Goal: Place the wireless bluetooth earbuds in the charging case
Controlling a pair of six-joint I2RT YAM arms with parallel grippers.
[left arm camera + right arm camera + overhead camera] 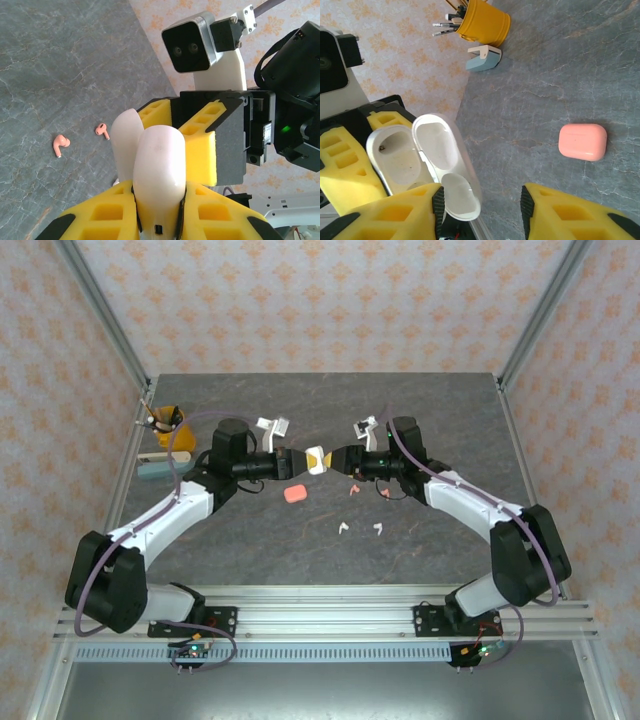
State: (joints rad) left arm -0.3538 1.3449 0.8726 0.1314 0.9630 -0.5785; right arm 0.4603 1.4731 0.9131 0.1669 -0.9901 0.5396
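On the grey stone desk, tiny pink plastic earbuds look light and slippery, best pinched by the stem; left hand grips the white plastic case, right hand is open.

My two grippers meet nose to nose above mid-counter. The left gripper is clamped around the open white charging case, and the right gripper is spread wide right against it, so I see no gap to pass between them. Just nearside lie the pink case and the pink earbuds, close together. The white earbuds sit nearer still, with bare counter around them. A yellow cup and a blue box crowd the far-left edge.
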